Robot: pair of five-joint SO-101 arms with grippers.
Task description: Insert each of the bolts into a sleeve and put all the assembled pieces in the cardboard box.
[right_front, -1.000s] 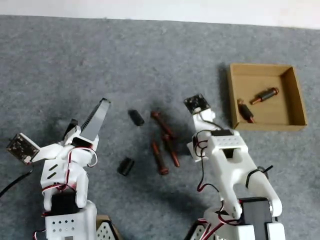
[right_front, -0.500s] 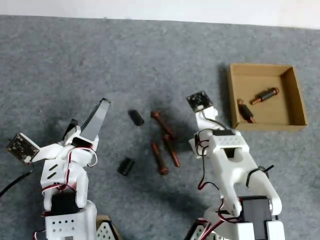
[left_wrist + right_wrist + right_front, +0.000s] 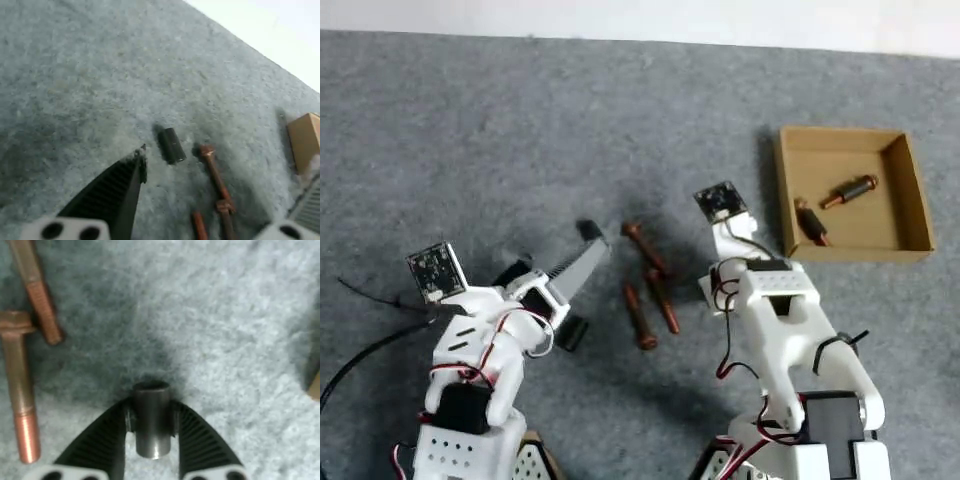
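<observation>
Three rust-brown bolts (image 3: 648,285) lie loose mid-table, also seen as bolts (image 3: 216,175) ahead of my left arm. A black sleeve (image 3: 588,231) lies just past my left gripper (image 3: 584,260); this same sleeve (image 3: 171,145) sits beside the black finger (image 3: 117,187), jaws spread wide with nothing between them. A second sleeve (image 3: 572,333) lies by that arm's wrist. My right gripper (image 3: 151,415) is shut on a black sleeve (image 3: 151,437), low over the carpet right of the bolts (image 3: 20,390). The cardboard box (image 3: 910,190) holds two assembled pieces (image 3: 848,189).
Grey carpet covers the table. The right arm (image 3: 770,300) stands between the bolts and the box. The box corner (image 3: 306,142) shows to the far right of the left arm. A black cable (image 3: 360,350) trails off at the left edge.
My left arm has swung right, bringing its gripper from the left side up to the far sleeve. The right arm shifted only slightly and has now closed on its sleeve.
</observation>
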